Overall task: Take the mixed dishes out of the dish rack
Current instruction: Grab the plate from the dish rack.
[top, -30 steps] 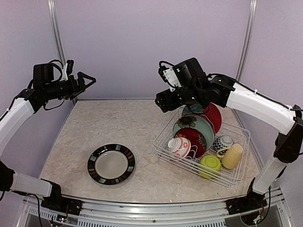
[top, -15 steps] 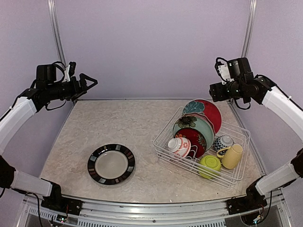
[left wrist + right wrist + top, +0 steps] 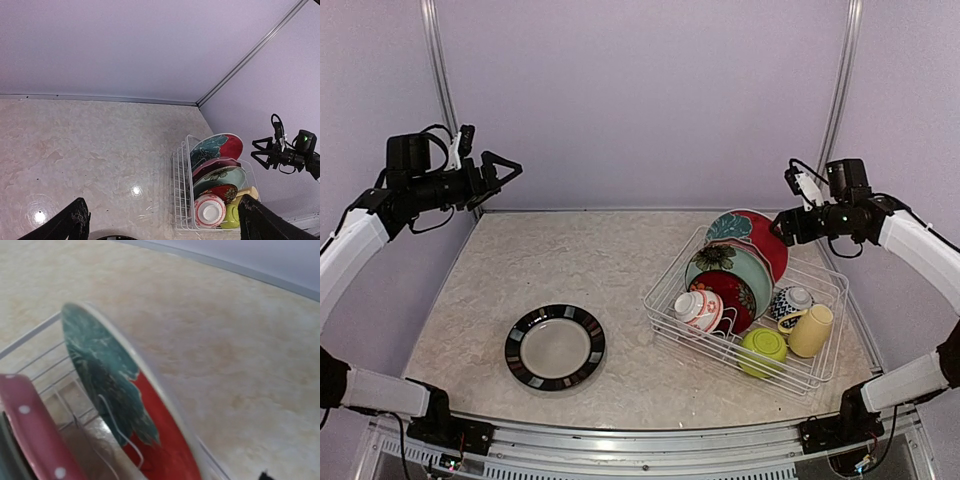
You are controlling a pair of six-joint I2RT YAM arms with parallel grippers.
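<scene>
Dishes (image 3: 732, 288) stand in the dish rack (image 3: 660, 318), just below our right hand (image 3: 784, 226), which we see spread and empty beside the red-and-teal floral plate (image 3: 760, 238). Our left hand (image 3: 508, 167), spread wide, hangs well apart from the rack, above the bench (image 3: 580, 250).

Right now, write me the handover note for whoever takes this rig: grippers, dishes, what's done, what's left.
Left gripper: open, empty, raised over the far left of the table.
Right gripper: open, empty, raised at the far right of the dish rack, facing the red-and-teal plate without touching it.
Done: the black-rimmed plate lies flat on the table, left of the rack.
To do: everything in the rack. The red-and-teal plate, pale teal plate and red floral plate stand on edge. With them are the red-white bowl, blue-white bowl, lime green bowl and pale yellow mug.
</scene>
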